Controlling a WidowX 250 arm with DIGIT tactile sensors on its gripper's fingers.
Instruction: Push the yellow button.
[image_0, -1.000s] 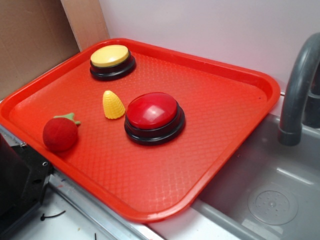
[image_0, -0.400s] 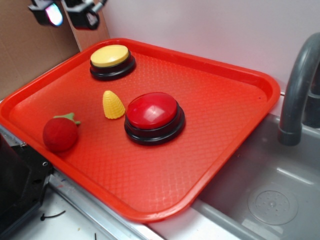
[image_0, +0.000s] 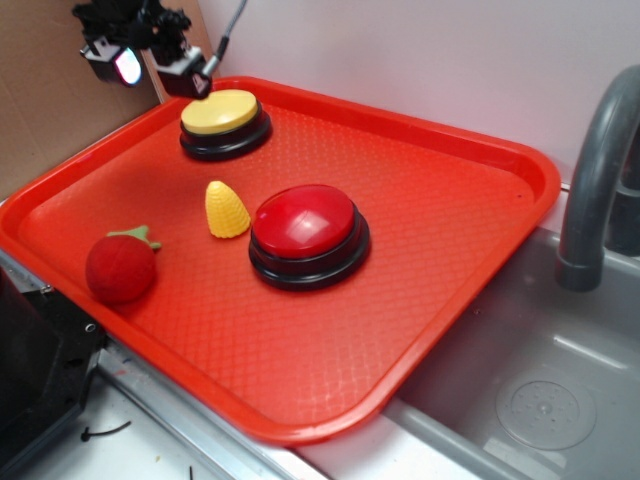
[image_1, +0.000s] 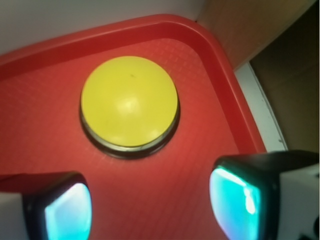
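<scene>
The yellow button (image_0: 220, 111), a flat yellow dome on a black base, sits in the far left corner of the red tray (image_0: 480, 200). My gripper (image_0: 152, 68) hovers above and just left of it, jaws open and empty. In the wrist view the yellow button (image_1: 129, 101) fills the upper middle. The gripper (image_1: 150, 207) shows below it with bare red tray floor between its two glowing pads (image_1: 235, 202).
A larger red button (image_0: 305, 225) sits mid-tray. A small yellow corn toy (image_0: 226, 209) lies left of it and a red strawberry toy (image_0: 121, 265) sits near the tray's front left rim. A grey faucet (image_0: 598, 170) and sink (image_0: 545, 405) are at the right. Cardboard stands behind at the left.
The gripper came into view from the upper left and has moved down and slightly right toward the yellow button. The objects on the tray have not moved.
</scene>
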